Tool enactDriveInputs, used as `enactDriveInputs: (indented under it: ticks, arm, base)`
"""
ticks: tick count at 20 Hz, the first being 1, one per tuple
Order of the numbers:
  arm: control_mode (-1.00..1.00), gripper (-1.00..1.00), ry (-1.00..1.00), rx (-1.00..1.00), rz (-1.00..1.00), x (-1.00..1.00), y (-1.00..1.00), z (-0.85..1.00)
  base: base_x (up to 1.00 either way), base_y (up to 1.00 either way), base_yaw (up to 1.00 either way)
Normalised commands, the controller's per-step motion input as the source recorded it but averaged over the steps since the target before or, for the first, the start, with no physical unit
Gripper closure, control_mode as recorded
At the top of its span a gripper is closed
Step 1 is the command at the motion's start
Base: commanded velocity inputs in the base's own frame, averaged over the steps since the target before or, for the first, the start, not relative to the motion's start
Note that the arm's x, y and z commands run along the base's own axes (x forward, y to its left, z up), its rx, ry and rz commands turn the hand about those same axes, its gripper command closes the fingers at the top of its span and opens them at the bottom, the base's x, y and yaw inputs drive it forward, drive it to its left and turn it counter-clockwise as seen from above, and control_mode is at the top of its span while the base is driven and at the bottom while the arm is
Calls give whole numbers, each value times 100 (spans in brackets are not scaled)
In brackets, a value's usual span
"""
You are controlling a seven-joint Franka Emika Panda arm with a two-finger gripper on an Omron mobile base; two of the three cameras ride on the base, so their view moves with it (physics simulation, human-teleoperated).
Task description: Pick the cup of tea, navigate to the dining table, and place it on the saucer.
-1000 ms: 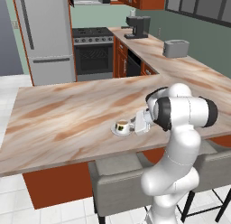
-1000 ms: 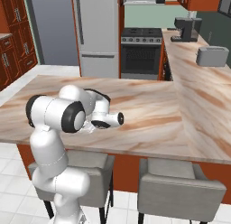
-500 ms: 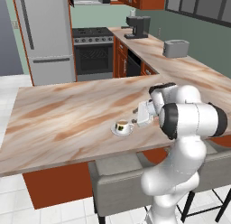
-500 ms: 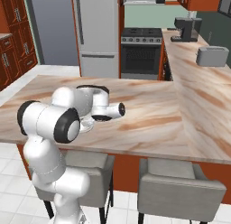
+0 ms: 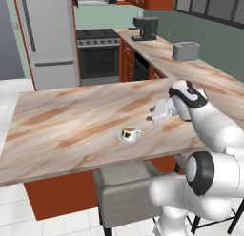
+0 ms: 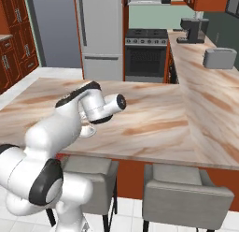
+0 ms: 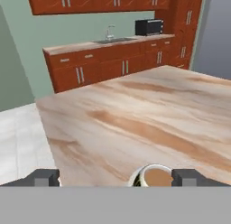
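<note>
The cup of tea [image 5: 129, 132] sits upright on the saucer [image 5: 129, 138], brown liquid visible inside, handle toward 3 o'clock in the left base view. Both rest on the dining table [image 5: 71, 125], near its front edge and a little right of centre. In the right base view the cup is mostly hidden behind the arm; only an edge of the saucer [image 6: 87, 130] shows, as far as I can make out.

The gripper [image 5: 151, 114] hangs above the tabletop, at about 2 o'clock from the cup in the left base view, near it but apart, touching nothing. In the hand view the two dark fingertips [image 7: 44, 177] stand wide apart at the bottom of the picture, with the cup's rim [image 7: 153, 175] between them, close to the right-hand tip. The claw is spread wide and holds nothing.

Beyond the table: a steel refrigerator [image 5: 47, 40] at 11 o'clock, a black oven range [image 5: 98, 56] at 12, a coffee machine [image 5: 145, 28] and a grey toaster [image 5: 185, 50] on the long countertop [image 5: 205, 73] at 1 to 2 o'clock. A grey stool [image 5: 125, 187] stands under the table's front edge. The hand view shows red-brown cabinets [image 7: 103, 67] with a sink faucet [image 7: 109, 32] and a microwave [image 7: 149, 26] across the room.
</note>
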Motion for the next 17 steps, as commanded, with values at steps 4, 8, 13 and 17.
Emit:
enactDriveInputs:
  ticks: [4, 8, 13, 17]
  arm:
    - [-100, -100, 24, 0, -24, -100, 0, 13]
    - [-100, -100, 19, 0, -36, -100, -1, 12]
    - [-100, -100, 16, -1, -42, -95, -4, 47]
    - [-100, -100, 24, -8, -36, -63, -3, 40]
  base:
    - [0, 0, 0]
    - [0, 0, 0]
    - [0, 0, 0]
    - [0, 0, 0]
